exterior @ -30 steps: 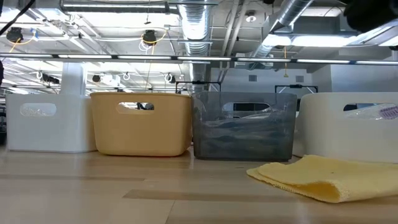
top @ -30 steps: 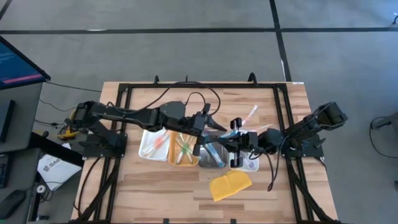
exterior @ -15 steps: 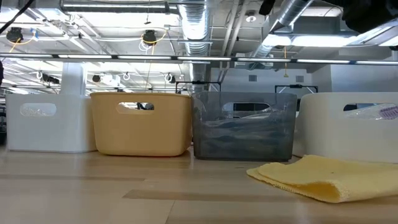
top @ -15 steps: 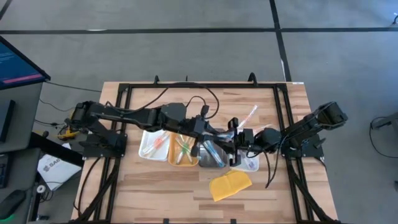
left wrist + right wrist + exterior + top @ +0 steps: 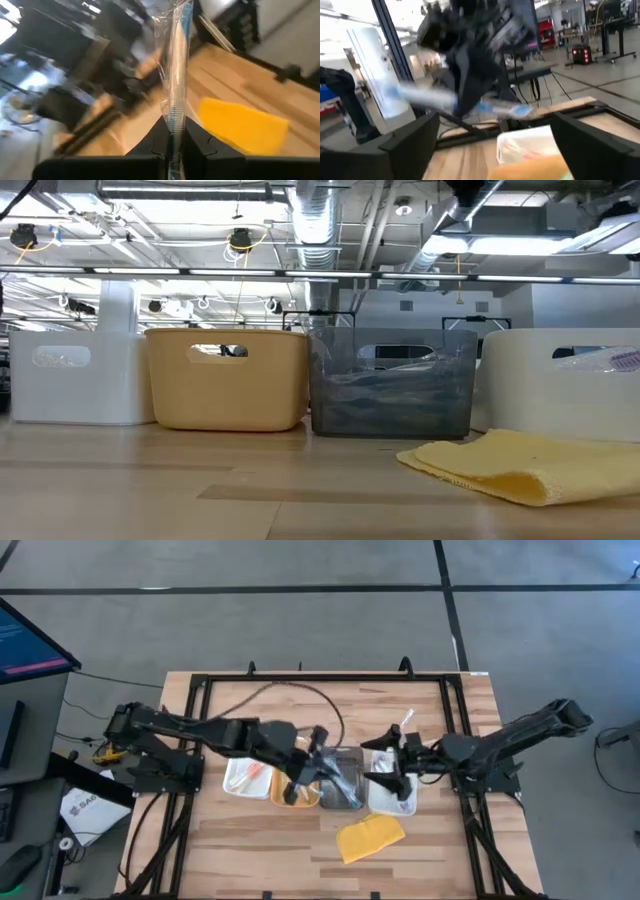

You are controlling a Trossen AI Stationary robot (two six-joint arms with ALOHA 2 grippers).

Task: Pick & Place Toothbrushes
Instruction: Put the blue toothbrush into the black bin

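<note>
My left end effector (image 5: 172, 142) clenched on wrapped blue toothbrush (image 5: 177, 75), above grey tray (image 5: 343, 790). Right end effector (image 5: 490, 145) spread, empty. Brush light, stiff; wrapper slippery, so grip mid-handle.

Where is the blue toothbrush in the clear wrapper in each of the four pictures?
High view: the blue toothbrush is above the grey tray, in the shut left hand.
Low view: not in it.
Left wrist view: it stands up between the hand's fingers.
Right wrist view: it lies crosswise in the left hand; the right hand is open.
Shared landmark: the yellow pad, also in the low and left wrist views.
</note>
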